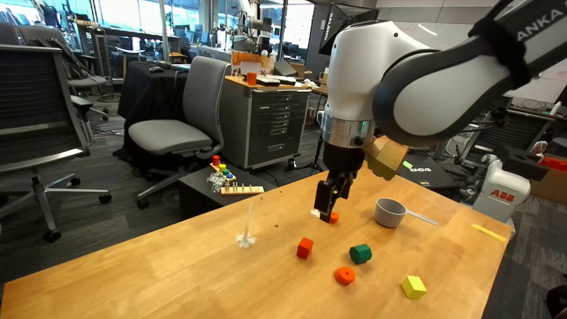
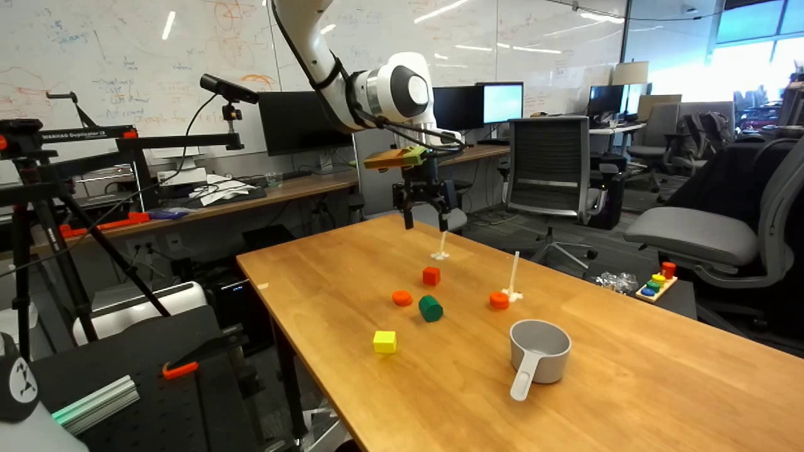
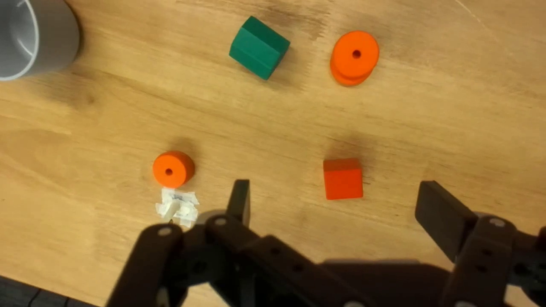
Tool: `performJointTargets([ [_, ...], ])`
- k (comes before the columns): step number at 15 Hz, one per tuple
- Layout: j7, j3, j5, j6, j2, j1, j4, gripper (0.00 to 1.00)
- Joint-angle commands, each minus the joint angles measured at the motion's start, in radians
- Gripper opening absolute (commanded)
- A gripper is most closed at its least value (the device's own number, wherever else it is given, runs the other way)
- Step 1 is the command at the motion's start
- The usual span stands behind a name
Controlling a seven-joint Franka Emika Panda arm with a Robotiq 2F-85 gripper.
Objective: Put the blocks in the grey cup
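Left to right in an exterior view, the yellow block (image 2: 385, 342) and an orange block (image 2: 402, 298) lie on the table (image 2: 628, 376). The gripper (image 2: 426, 225) hangs above, jaws wide apart; then come the green block (image 2: 431, 308), red block (image 2: 431, 276), second orange block (image 2: 499, 301) and grey cup (image 2: 550, 366).

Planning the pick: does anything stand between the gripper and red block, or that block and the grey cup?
Nothing visible stands between the gripper and the red block. The line to the grey cup runs between the green block and an orange disc, crossing neither.

Smooth wooden tabletop (image 2: 628, 383), plastic-looking grey cup (image 2: 553, 367), matt green block (image 3: 259, 47)
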Motion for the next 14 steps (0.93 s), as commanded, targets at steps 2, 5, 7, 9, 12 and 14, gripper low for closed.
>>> performJointTargets([
  [2, 0.014, -0.013, 0.010, -0.021, 0.027, 0.025, 0.038, 1.00],
  [5, 0.027, -0.009, 0.028, -0.052, 0.050, 0.027, 0.070, 1.00],
  [7, 0.022, -0.006, 0.041, -0.060, 0.096, 0.025, 0.104, 1.00],
  [9, 0.043, -0.024, 0.023, -0.057, 0.145, 0.044, 0.133, 1.00],
  [12, 0.040, -0.028, 0.028, -0.073, 0.215, 0.051, 0.185, 1.00],
  [14, 0.037, -0.032, 0.024, -0.076, 0.258, 0.058, 0.224, 1.00],
])
